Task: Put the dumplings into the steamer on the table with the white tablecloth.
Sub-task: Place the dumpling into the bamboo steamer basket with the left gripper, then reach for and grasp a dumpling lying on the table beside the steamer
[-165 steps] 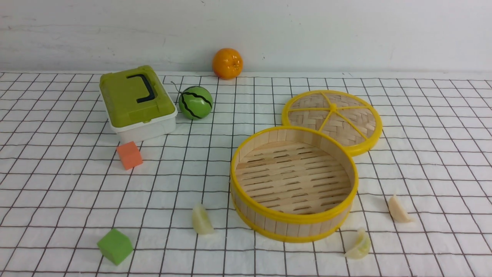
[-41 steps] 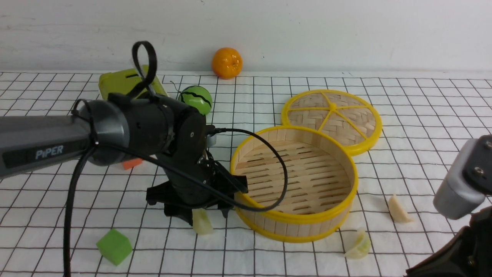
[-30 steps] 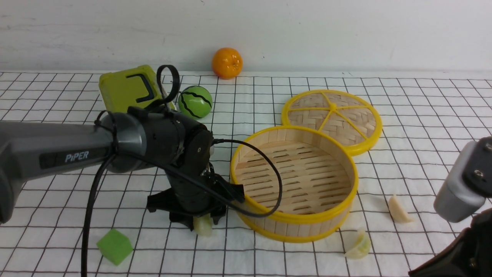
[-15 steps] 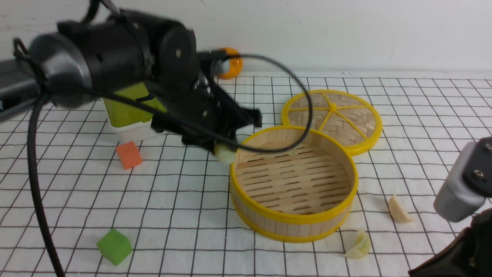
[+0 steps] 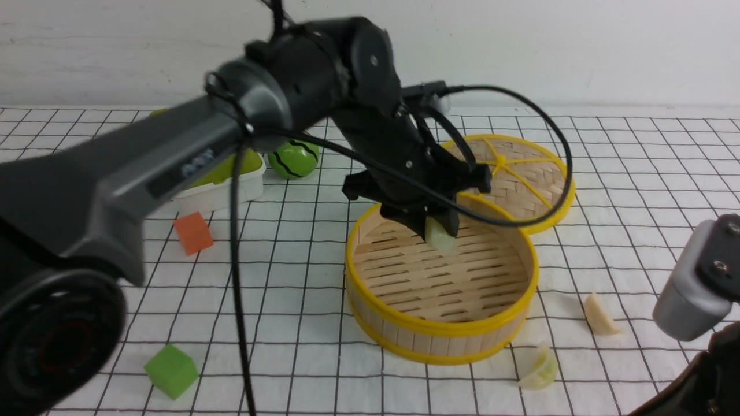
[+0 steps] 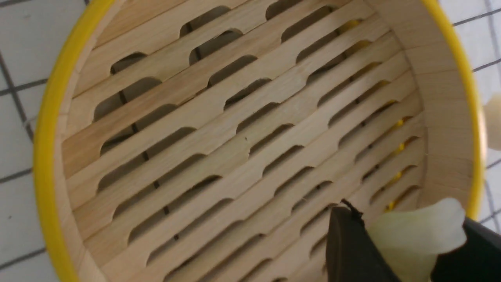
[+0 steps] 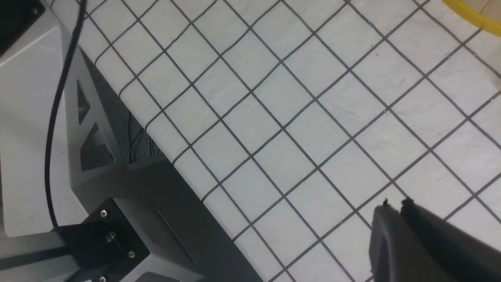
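front view: the left gripper hangs over the steamer, clamped on one dumpling (pale, glossy). a second dumpling and a third dumpling lie on the white tablecloth near the steamer's right side.
left wrist view: the held dumpling sits between black fingers above the slatted floor.
right wrist view: the right gripper has its fingers together, above the grid cloth.

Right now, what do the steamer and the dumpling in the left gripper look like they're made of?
The steamer: wall and slatted floor look like pale bamboo or thin wood, matt, with visible grain; rims look like smooth, evenly yellow plastic. The dumpling: probably soft plastic or rubber, pale cream, glossy and slightly translucent at its edge; which of the two I cannot tell.
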`<act>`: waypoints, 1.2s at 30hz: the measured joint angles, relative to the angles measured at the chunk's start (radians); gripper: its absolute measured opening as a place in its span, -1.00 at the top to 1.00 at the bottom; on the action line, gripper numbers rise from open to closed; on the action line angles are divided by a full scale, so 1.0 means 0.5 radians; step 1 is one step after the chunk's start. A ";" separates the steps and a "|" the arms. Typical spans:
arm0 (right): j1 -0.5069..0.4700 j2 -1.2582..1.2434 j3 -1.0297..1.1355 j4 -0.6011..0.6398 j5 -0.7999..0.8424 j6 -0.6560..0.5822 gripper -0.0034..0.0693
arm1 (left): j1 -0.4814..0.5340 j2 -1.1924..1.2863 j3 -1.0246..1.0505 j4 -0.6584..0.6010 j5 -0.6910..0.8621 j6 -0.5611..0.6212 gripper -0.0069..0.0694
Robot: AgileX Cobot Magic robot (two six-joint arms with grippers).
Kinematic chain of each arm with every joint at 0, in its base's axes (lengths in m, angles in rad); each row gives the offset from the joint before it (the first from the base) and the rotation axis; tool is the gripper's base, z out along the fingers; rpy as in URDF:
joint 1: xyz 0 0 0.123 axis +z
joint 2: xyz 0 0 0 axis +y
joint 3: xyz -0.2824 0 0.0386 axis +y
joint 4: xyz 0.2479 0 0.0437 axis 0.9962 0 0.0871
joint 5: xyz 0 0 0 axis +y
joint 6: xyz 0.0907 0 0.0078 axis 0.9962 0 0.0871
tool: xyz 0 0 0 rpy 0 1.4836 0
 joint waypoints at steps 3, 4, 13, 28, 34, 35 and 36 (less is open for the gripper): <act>0.000 0.000 0.000 -0.002 0.012 0.000 0.81 | -0.030 0.115 -0.117 0.129 0.002 -0.120 0.19; 0.000 0.000 0.000 -0.002 0.015 0.000 0.81 | -0.036 0.170 -0.176 0.193 0.002 -0.171 0.19; 0.000 0.000 0.000 -0.008 0.025 0.001 0.79 | -0.031 0.384 -0.321 0.460 -0.022 -0.329 0.19; 0.000 0.000 0.000 -0.631 0.020 0.624 0.73 | -0.031 0.364 -0.327 0.495 0.040 -0.361 -0.28; 0.000 0.011 0.000 -0.911 -0.069 0.955 0.65 | -0.031 0.000 -0.329 0.521 0.306 -0.207 -0.30; 0.000 0.015 0.000 -0.916 -0.112 0.993 0.63 | -0.031 -0.111 -0.331 0.528 0.364 -0.153 -0.30; 0.000 0.028 0.000 -0.916 -0.157 1.012 0.61 | -0.031 -0.187 -0.331 0.535 0.395 -0.109 -0.29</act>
